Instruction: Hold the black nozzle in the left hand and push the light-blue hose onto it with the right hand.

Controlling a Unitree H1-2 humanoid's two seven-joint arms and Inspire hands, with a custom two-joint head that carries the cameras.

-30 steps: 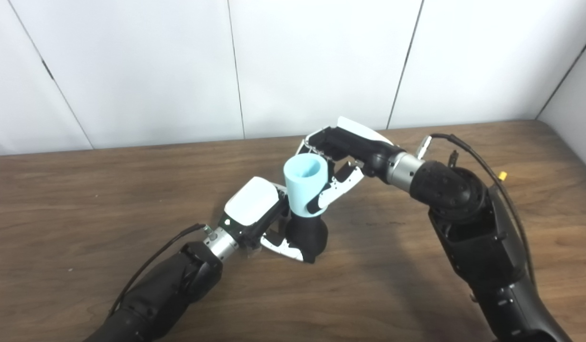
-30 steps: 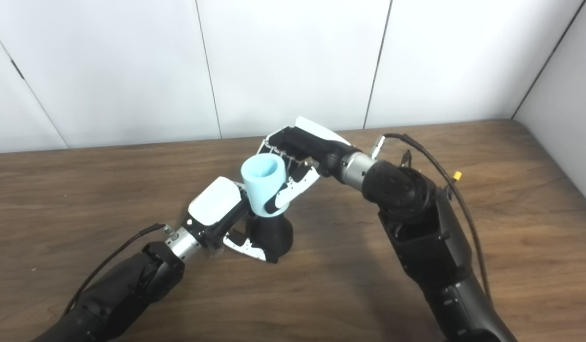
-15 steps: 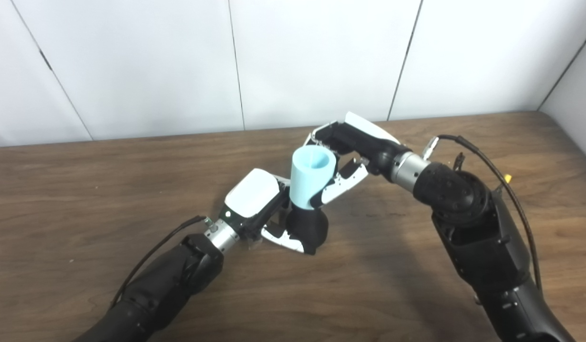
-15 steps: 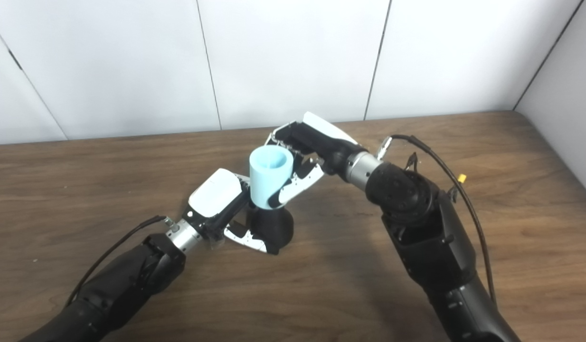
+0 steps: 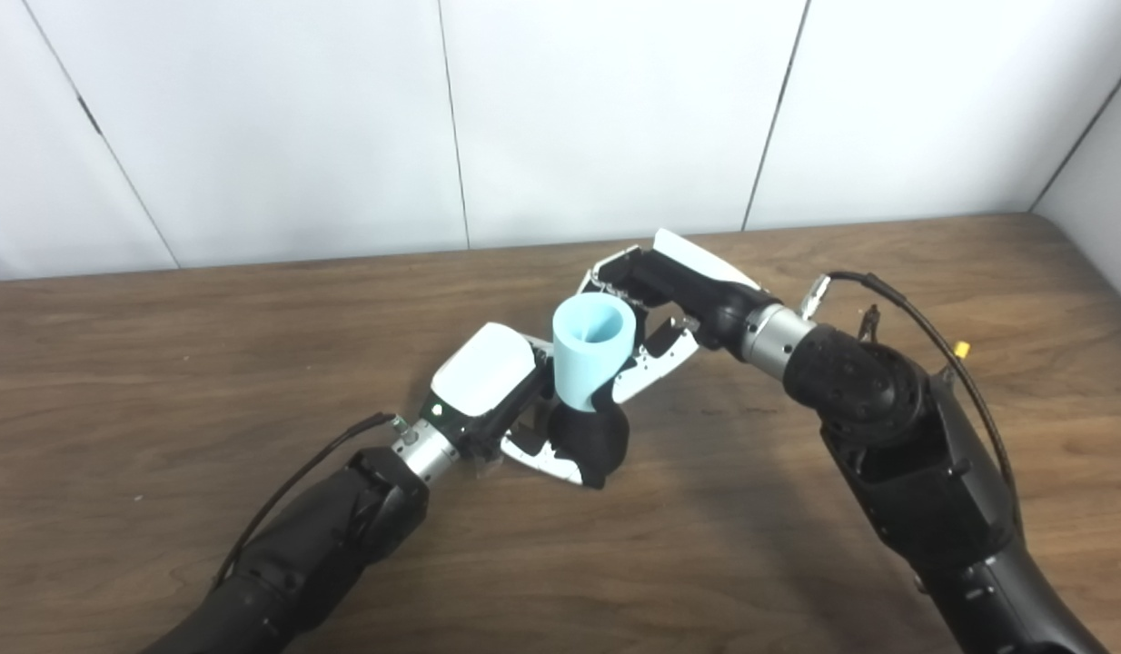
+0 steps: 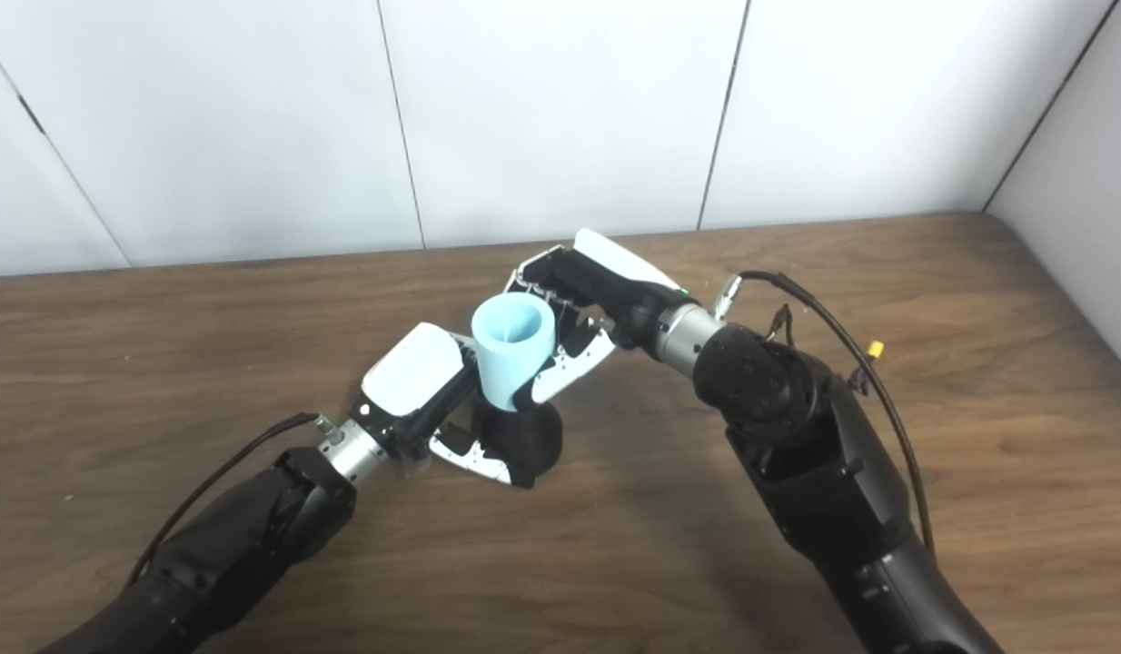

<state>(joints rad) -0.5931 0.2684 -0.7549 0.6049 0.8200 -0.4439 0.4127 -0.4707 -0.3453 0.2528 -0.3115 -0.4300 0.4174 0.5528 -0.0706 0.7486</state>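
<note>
White wall panels back a brown wooden table (image 5: 161, 363) that lies bare around the work at frame centre, its far edge along the wall and its right corner at upper right, leaving wide room on every side. Mating looks to be the step in hand: the right hand (image 5: 656, 309) grasps the light-blue hose (image 5: 590, 356), upright with its lower end meeting the black nozzle (image 5: 590, 440), which the left hand (image 5: 492, 400) clasps just below centre. Next probably calls for a straight downward push while the nozzle is braced.
</note>
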